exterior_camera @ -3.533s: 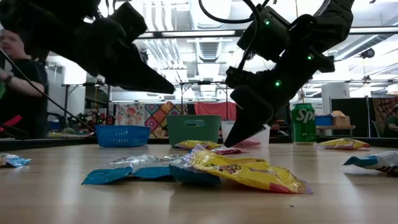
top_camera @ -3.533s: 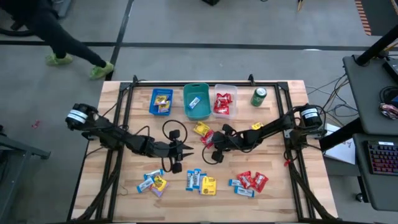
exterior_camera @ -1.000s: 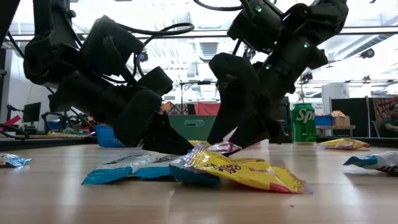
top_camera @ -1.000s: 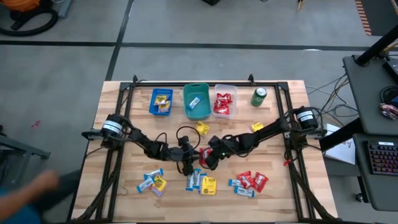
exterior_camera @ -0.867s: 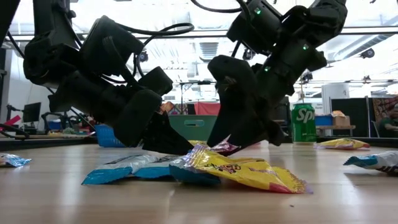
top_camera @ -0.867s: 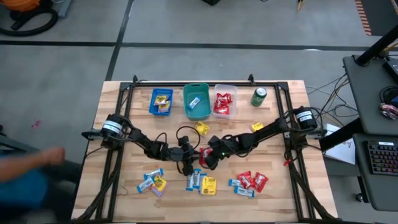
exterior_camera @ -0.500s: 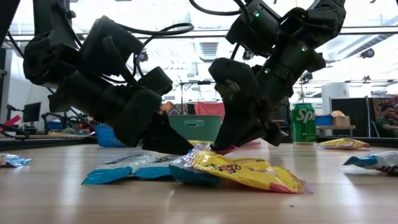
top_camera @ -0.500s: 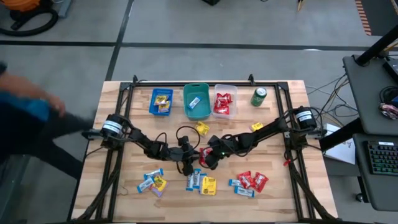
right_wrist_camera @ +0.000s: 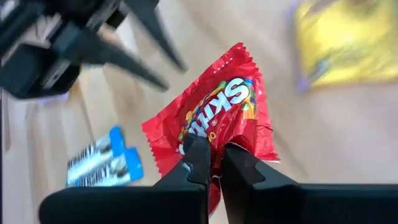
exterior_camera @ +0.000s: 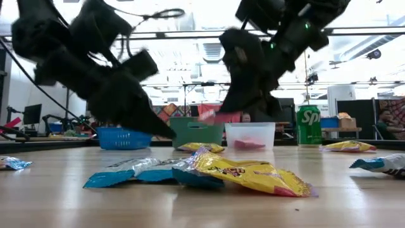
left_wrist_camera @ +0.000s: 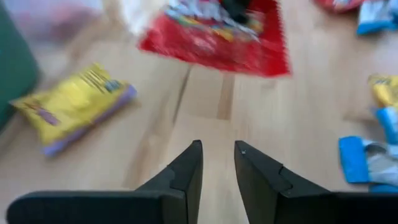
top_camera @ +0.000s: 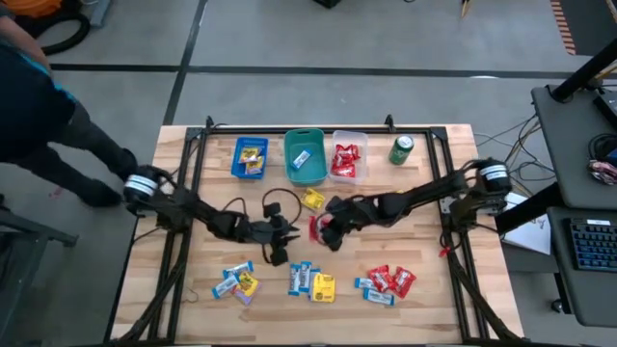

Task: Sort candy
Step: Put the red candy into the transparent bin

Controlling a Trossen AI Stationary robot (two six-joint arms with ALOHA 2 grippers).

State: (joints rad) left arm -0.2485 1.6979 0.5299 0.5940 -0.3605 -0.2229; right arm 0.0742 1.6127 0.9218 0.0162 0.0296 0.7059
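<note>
Small wrapped candy packets in red, yellow and blue-white lie on the wooden table. My right gripper (top_camera: pixel 321 229) is at mid-table, shut on a red candy packet (right_wrist_camera: pixel 217 121) that shows in the air in the low view (exterior_camera: pixel 218 117). My left gripper (left_wrist_camera: pixel 217 152) is slightly open and holds nothing. It hovers just left of the red packet (left_wrist_camera: pixel 217 37), above bare wood (top_camera: pixel 278 246). A yellow packet (top_camera: pixel 313 200) lies flat just beyond them. More packets lie in loose groups by the near edge (top_camera: pixel 310 281). My right gripper pinches the red packet between its two fingers (right_wrist_camera: pixel 198 155) at one short end (right_wrist_camera: pixel 214 163), with the rest of the wrapper reaching out past the fingertips. The packet is lifted clear of the table (exterior_camera: pixel 218 117) and lies roughly level.
Along the far edge stand a blue bin (top_camera: pixel 250 157) with yellow packets, a teal bin (top_camera: pixel 305 157) with a blue one, a clear bin (top_camera: pixel 348 158) with red ones, and a green can (top_camera: pixel 401 149). A person (top_camera: pixel 39 106) stands off the table's left.
My right gripper has risen and moved a little toward the far edge, lifting the red packet clear of the table. My left gripper has come down closer to the table. A person has walked up along the table's left side.
</note>
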